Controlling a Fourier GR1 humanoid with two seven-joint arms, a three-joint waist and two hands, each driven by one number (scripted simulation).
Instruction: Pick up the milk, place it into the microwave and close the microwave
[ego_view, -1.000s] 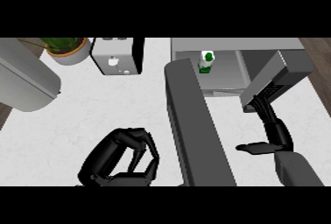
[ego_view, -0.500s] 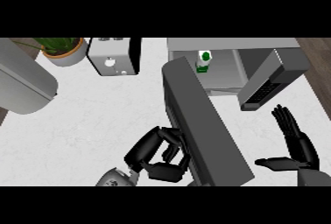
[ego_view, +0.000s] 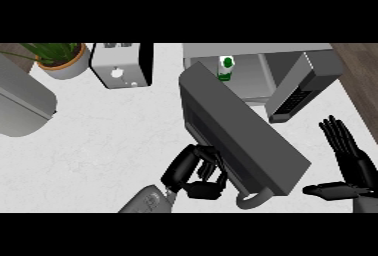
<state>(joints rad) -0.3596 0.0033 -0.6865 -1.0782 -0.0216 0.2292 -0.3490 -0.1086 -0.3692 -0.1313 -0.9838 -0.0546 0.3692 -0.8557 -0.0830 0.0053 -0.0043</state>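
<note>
The milk carton (ego_view: 226, 69), white with a green label, stands upright inside the microwave's (ego_view: 255, 54) cavity near its left wall. The dark microwave door (ego_view: 236, 135) is partly open and slants from the cavity toward the lower right, its handle (ego_view: 255, 200) at the near end. My left hand (ego_view: 193, 172) rests against the door's outer face with relaxed, bent fingers and holds nothing. At the right edge my right hand (ego_view: 353, 160) is open, fingers straight and pointing up, away from the door and the microwave.
A silver toaster (ego_view: 122, 65) stands at the back, left of the microwave. A potted plant (ego_view: 60, 59) sits in the back left corner. A large grey rounded object (ego_view: 22, 105) lies along the left edge. The counter (ego_view: 111, 135) is white marble.
My left hand has moved right and up to the door's outer face. My right hand has drawn back from the microwave to the right edge, fingers straight. The door has swung slightly.
</note>
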